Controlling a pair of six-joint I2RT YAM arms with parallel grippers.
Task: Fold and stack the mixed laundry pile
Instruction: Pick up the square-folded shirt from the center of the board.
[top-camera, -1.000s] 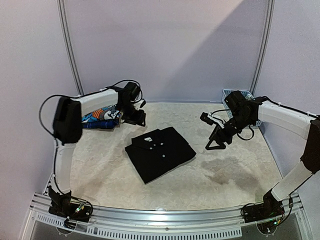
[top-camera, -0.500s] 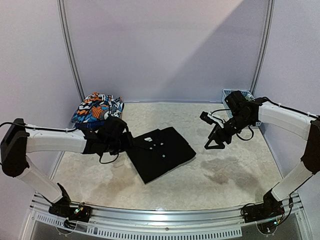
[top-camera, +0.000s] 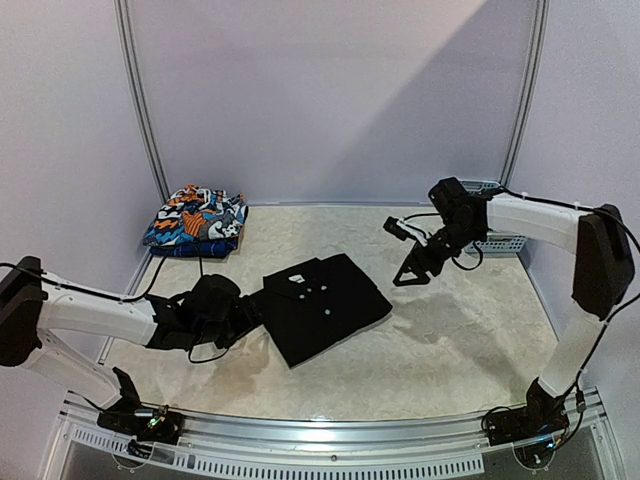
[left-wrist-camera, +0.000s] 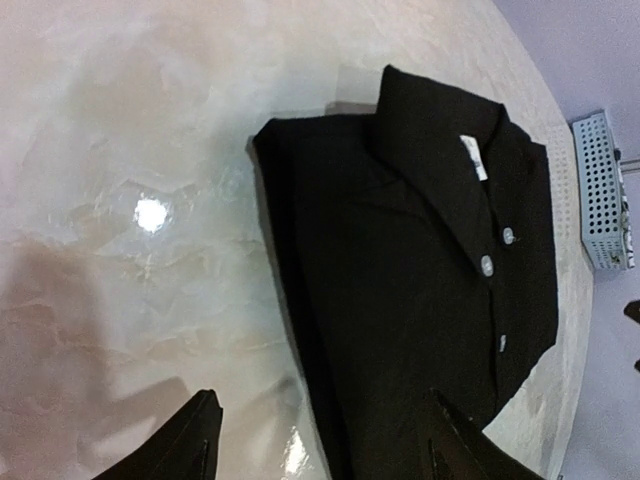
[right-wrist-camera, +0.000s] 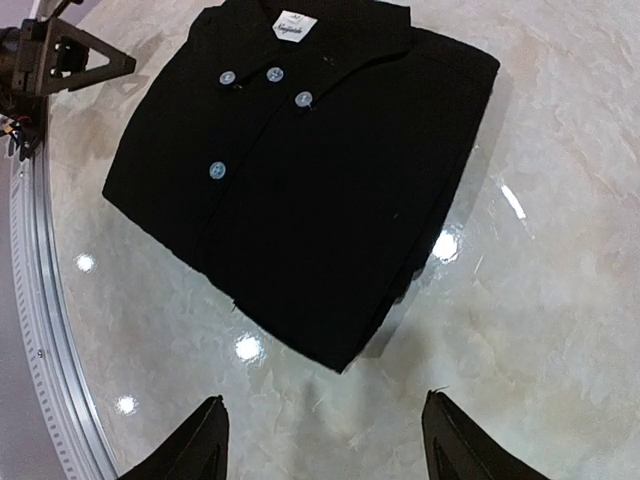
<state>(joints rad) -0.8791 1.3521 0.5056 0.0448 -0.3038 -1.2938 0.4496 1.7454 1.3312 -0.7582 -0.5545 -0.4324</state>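
A robot test booth: plain lilac walls (top-camera: 330, 100) enclose a marble-look table (top-camera: 450, 350), two arms (top-camera: 90, 315) bolted to its near metal rail (top-camera: 330, 435).

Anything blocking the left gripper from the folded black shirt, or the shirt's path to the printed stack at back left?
Nothing visible. The left gripper sits at the left edge of the black shirt, jaws open, and only bare table lies between shirt and printed stack.
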